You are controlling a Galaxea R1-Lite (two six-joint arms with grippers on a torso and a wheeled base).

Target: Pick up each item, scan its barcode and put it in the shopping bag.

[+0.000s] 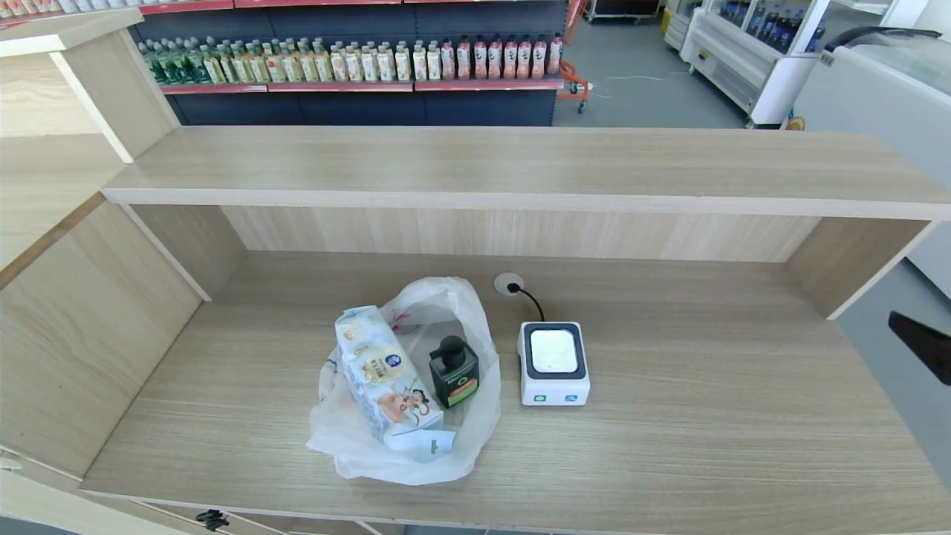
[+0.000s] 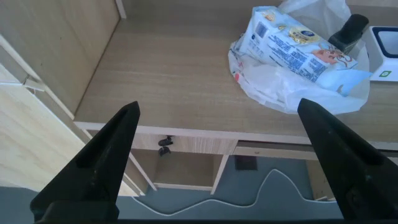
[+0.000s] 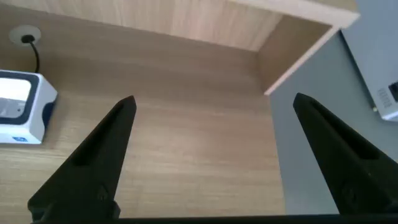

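Observation:
A white plastic shopping bag (image 1: 356, 457) lies open on the wooden counter (image 1: 669, 431), left of a white barcode scanner (image 1: 553, 362). In the bag lie a blue-and-white soft package (image 1: 383, 375) and a dark bottle with a black cap (image 1: 453, 371). My left gripper (image 2: 217, 168) is open and empty, off the counter's front edge, near the bag (image 2: 280, 87) and the package (image 2: 292, 46). My right gripper (image 3: 214, 162) is open and empty above the counter's right part, well right of the scanner (image 3: 18, 109).
A black cable runs from the scanner to a round grommet (image 1: 509, 283) at the back. A raised shelf (image 1: 520, 171) overhangs the rear and side walls (image 1: 96, 327) close in the counter. Bare wood stretches right of the scanner.

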